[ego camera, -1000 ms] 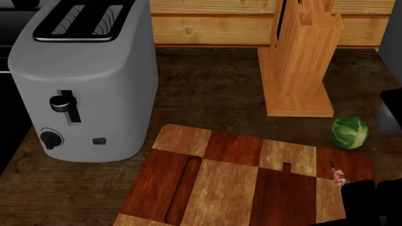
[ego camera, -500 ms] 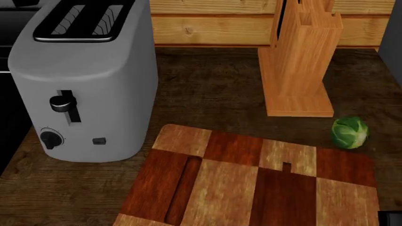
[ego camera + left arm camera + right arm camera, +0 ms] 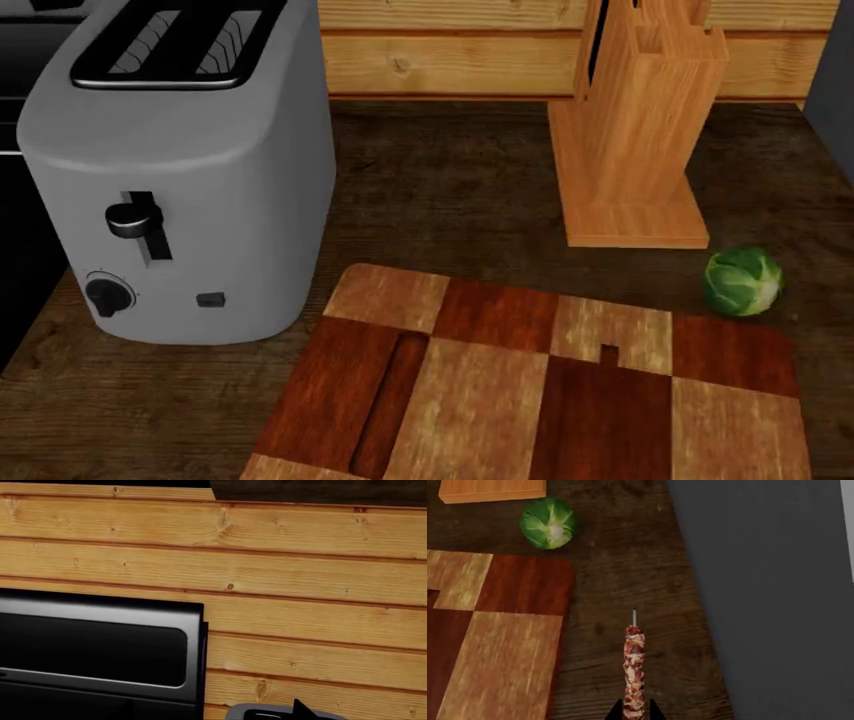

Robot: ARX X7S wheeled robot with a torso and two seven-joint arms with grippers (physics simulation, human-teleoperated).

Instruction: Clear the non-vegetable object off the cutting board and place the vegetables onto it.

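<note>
My right gripper [image 3: 634,714] is shut on the non-vegetable object [image 3: 634,667], a thin mottled pinkish-red skewer that sticks out from the jaws over the dark counter, beside the cutting board [image 3: 500,645]. In the head view the patchwork cutting board [image 3: 534,385] lies bare, and neither gripper shows there. The green Brussels sprout [image 3: 742,282] sits on the counter just past the board's far right corner; the right wrist view also catches the sprout [image 3: 548,523]. The onion is out of view. Of the left gripper only one dark fingertip [image 3: 303,711] shows, facing a wooden wall.
A grey toaster [image 3: 174,170] stands left of the board. An upright wooden knife block [image 3: 638,130] stands behind it on the right. The counter's right edge [image 3: 694,605] runs close to the skewer, with grey beyond. A black appliance [image 3: 100,650] fills part of the left wrist view.
My right gripper has carried the skewer off the board's right corner and out of the head view. The board and sprout have not moved.
</note>
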